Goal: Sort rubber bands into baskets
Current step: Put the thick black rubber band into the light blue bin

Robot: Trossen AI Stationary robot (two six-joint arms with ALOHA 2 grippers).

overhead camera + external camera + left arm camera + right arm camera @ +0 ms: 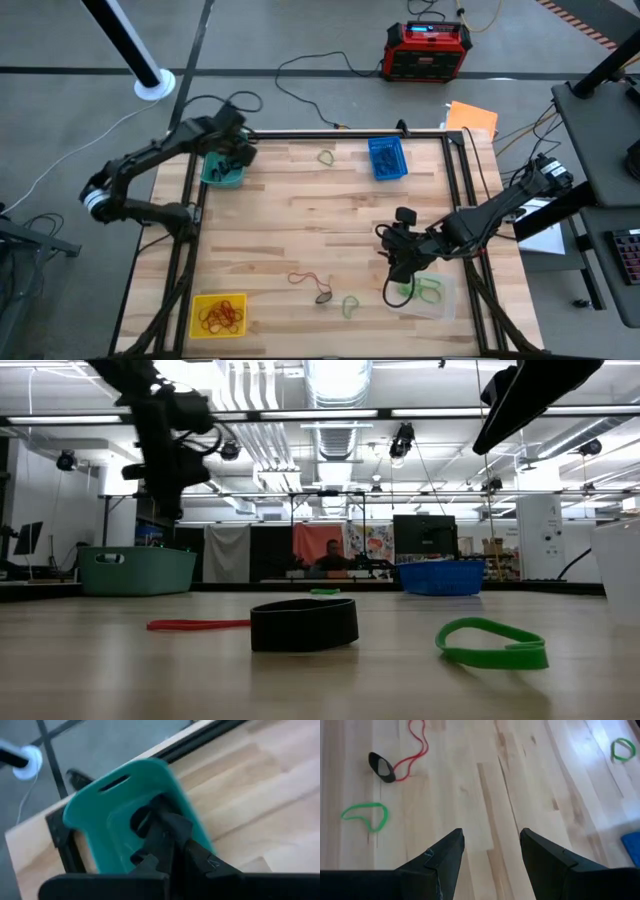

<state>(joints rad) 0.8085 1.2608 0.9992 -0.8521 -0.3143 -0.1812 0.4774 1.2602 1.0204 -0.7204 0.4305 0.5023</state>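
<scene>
Pale wooden surface, grey floor around; four baskets: teal, blue, yellow, clear. Right hand wide; left hand shut.

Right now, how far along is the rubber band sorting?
Partly done: red bands lie in the yellow basket, green ones in the clear basket. The left gripper is over the teal basket; the right gripper is open and empty. Four loose bands remain.
</scene>
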